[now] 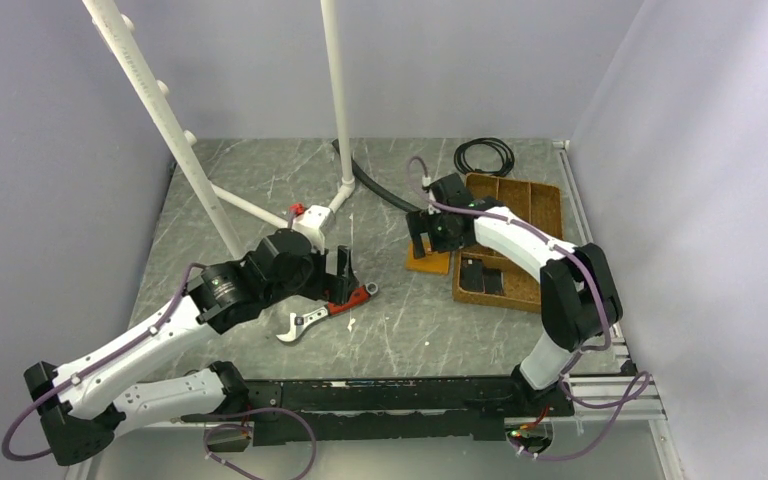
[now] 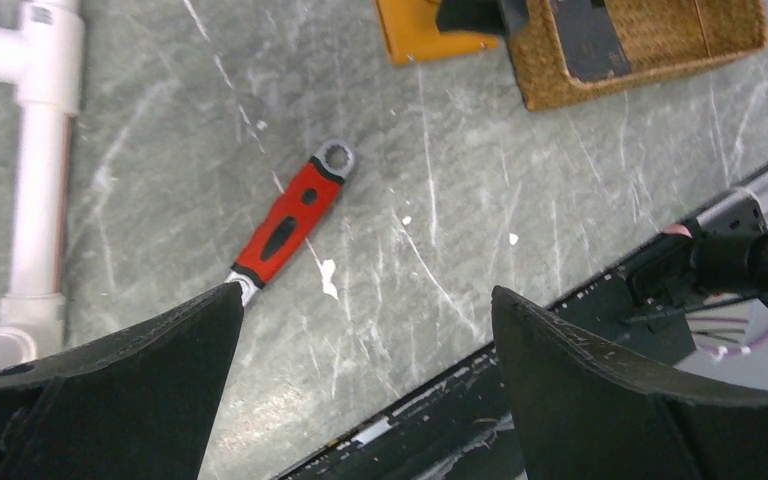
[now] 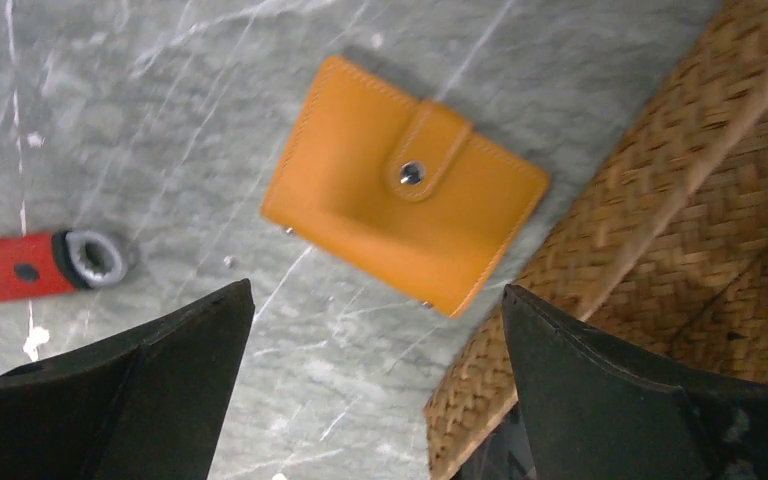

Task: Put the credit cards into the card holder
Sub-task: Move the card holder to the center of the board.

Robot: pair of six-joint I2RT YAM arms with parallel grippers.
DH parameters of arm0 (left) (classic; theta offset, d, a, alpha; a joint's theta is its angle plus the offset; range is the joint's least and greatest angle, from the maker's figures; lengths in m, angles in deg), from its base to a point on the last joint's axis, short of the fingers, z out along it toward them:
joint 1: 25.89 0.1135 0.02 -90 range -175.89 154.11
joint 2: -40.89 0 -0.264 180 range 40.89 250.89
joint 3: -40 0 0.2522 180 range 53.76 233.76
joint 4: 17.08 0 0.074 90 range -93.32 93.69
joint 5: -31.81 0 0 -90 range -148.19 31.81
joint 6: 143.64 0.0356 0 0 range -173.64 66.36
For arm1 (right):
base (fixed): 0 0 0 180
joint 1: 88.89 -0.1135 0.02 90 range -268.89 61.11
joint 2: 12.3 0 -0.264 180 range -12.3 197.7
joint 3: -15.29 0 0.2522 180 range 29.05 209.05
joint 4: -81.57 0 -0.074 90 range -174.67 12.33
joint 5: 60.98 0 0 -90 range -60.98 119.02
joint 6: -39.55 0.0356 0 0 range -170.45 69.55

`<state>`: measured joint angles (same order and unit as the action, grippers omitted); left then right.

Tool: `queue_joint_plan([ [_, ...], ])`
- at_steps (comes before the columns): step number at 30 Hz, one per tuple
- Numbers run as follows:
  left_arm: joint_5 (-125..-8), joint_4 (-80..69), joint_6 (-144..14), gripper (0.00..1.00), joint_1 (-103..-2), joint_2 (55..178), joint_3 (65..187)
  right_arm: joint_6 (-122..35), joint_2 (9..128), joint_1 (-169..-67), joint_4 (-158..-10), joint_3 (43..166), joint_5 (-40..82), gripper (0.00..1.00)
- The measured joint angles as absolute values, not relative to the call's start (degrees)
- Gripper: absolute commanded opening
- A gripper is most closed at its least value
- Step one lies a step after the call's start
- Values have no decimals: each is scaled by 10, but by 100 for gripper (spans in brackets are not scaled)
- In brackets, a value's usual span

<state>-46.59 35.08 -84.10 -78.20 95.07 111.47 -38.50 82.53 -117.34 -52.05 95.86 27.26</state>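
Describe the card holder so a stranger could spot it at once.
On the grey marbled table, find the brown woven tray at the right. Beside its left edge lies the card holder, flat and closed. It alone is orange: a small squarish wallet with a snap tab, unlike the red-handled wrench farther left.

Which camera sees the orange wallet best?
The right wrist camera: the whole wallet lies shut there, snap strap showing. From the top, the right gripper hides part of it. The left wrist camera catches just a corner at the picture's edge.
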Motion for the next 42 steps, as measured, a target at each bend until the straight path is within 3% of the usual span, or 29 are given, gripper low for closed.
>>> queue_joint_plan([
  [8, -528, 327, -867, 99, -782, 986, 1111, -363, 904, -1115, -551, 994, 241, 86],
  [12, -552, 299, -883, 99, -782, 996, 1101, -354, 947, -1121, -566, 1007, 238, 70],
  [17, -573, 277, -909, 99, -782, 1025, 1094, -322, 926, -1161, -597, 968, 234, 68],
  [21, -584, 277, -930, 99, -782, 1049, 1092, -260, 836, -1224, -630, 858, 194, 76],
  [25, -600, 265, -954, 89, -781, 1064, 1076, -212, 735, -1245, -634, 756, 161, 80],
  [32, -628, 223, -997, 63, -778, 1113, 1043, -213, 684, -1237, -641, 730, 207, 71],
  [35, -645, 184, -1003, 66, -763, 1156, 1044, -205, 682, -1237, -646, 737, 236, 65],
  [42, -707, 131, -1007, 57, -678, 1303, 1082, -171, 741, -1235, -674, 776, 297, 53],
])
